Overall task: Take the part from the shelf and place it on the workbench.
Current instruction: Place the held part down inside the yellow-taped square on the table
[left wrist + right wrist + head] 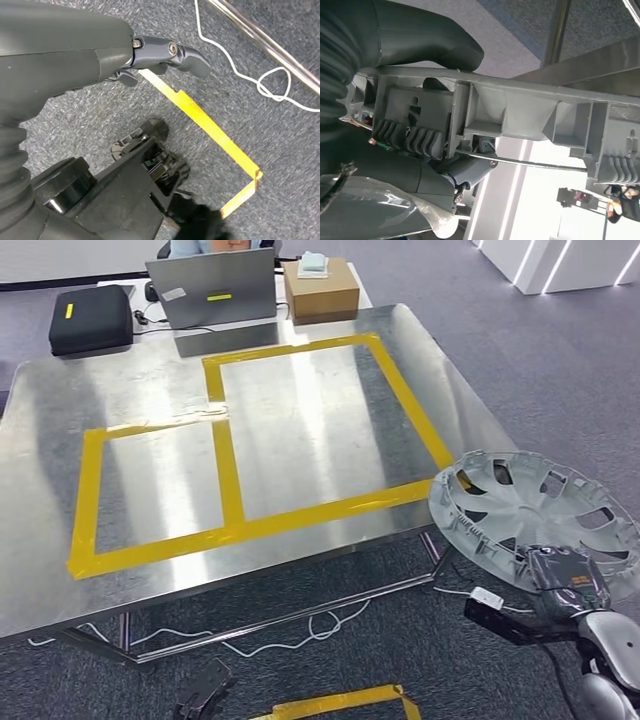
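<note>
1. The silver-grey plastic wheel cover with curved spokes sits at the lower right of the head view, held roughly flat beside the near right corner of the bench and overlapping that corner in the frame; whether it touches the bench I cannot tell.
2. The right hand grasps the cover at its near rim; in the right wrist view the thick grey thumb lies on one face of the ribbed rim and darker fingers press the other.
3. The left hand hangs over grey carpet with its fingers extended and holding nothing.
4. The shiny steel workbench fills the centre of the head view, marked with yellow tape rectangles.
5. At the upper edge stand a grey laptop, a black case and a brown cardboard box; a white cable trails on the floor beneath.
</note>
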`<state>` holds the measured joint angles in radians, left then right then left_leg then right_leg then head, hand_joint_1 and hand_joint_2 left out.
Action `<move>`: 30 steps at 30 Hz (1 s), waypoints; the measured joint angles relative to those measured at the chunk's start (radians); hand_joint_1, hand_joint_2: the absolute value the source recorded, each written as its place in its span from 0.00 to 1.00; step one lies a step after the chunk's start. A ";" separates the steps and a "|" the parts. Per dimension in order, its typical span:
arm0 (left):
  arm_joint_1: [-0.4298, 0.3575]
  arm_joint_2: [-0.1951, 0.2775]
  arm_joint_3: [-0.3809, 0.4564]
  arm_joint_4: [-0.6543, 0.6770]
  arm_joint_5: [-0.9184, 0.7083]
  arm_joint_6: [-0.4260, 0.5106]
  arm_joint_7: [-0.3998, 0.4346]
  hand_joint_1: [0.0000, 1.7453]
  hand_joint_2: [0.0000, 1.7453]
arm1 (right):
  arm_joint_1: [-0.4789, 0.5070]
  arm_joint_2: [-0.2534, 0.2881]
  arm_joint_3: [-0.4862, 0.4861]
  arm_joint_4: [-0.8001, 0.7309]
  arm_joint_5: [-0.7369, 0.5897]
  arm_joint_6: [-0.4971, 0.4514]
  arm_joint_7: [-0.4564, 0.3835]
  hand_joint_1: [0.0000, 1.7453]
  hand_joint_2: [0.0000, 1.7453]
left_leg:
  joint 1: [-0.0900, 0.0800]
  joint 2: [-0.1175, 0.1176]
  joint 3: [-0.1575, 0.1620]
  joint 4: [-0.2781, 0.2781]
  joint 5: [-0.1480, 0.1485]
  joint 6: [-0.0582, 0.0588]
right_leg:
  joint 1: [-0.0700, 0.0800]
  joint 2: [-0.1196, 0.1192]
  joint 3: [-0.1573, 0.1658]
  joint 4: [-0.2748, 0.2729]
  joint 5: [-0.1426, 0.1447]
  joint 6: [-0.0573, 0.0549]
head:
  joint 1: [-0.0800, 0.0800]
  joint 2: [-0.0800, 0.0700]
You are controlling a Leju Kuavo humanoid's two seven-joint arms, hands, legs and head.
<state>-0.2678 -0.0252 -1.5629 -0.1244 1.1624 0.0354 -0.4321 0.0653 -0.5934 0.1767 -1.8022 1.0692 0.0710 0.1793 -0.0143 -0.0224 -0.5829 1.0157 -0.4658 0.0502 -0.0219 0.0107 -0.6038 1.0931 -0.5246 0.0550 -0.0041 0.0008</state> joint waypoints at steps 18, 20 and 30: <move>-0.001 0.000 0.000 0.000 0.000 0.004 0.003 0.00 1.00 | 0.004 -0.002 -0.006 -0.004 0.000 0.001 0.000 1.00 1.00 | 0.018 0.040 -0.025 0.071 -0.030 -0.049 | -0.001 -0.036 0.062 -0.100 0.021 -0.019 | -0.007 0.000; -0.001 0.000 0.000 0.000 0.000 0.004 0.003 0.00 1.00 | 0.005 -0.003 -0.008 -0.004 0.000 0.002 0.000 1.00 1.00 | 0.013 0.042 0.002 0.007 -0.011 -0.036 | 0.000 -0.043 0.063 -0.103 0.021 -0.004 | -0.007 0.000; 0.000 -0.002 0.000 0.000 -0.002 0.008 0.006 0.00 1.00 | 0.027 -0.005 -0.026 -0.007 -0.001 0.001 0.000 1.00 1.00 | 0.003 0.002 0.013 -0.008 -0.008 0.003 | -0.003 -0.011 -0.063 0.112 -0.040 0.005 | 0.002 0.000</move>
<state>-0.2674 -0.0269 -1.5629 -0.1244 1.1601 0.0434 -0.4261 0.0927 -0.5982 0.1505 -1.8090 1.0678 0.0719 0.1789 -0.0116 -0.0202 -0.5698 1.0081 -0.4734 0.0531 -0.0245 -0.0006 -0.6671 1.2050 -0.5641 0.0604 -0.0018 0.0008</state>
